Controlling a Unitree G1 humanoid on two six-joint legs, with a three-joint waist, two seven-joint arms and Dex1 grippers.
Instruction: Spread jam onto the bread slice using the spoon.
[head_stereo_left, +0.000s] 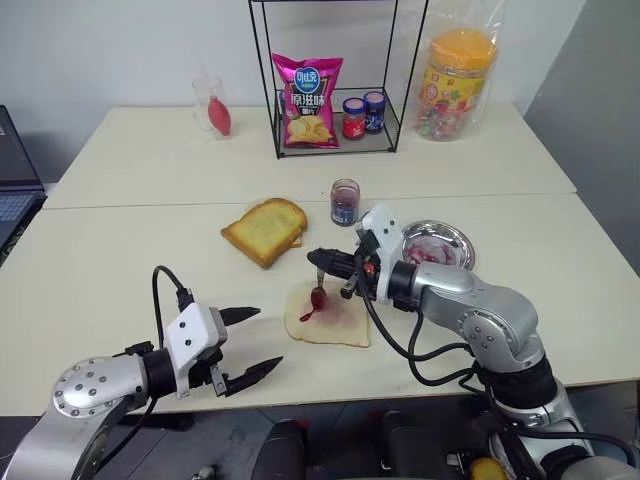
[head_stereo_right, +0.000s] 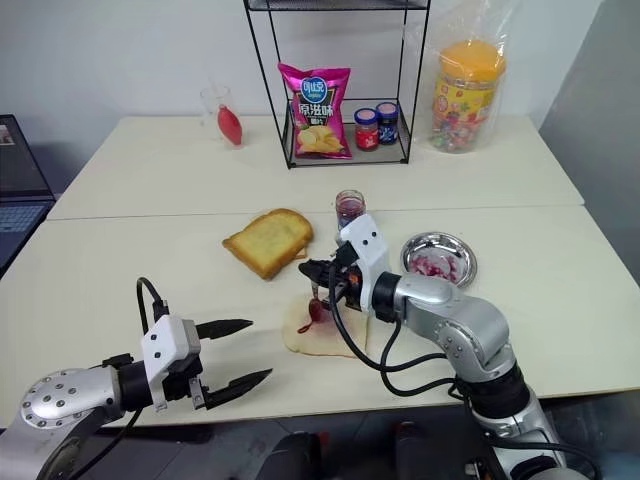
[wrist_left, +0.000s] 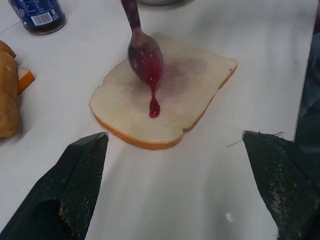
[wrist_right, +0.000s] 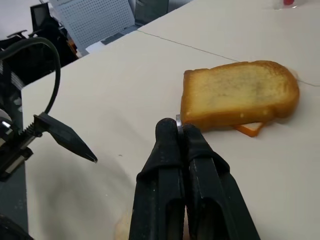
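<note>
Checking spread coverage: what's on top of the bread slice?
A red jam blob dripping from the spoon onto the bread slice, plus a faint purplish smear. Bread directly under the spoon bowl is hidden.

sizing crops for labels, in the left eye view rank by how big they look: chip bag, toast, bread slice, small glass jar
1. chip bag, largest, though it stands farthest from the camera
2. bread slice and toast: they look alike, and the slice lies nearer, so no ranking
3. small glass jar, smallest
</note>
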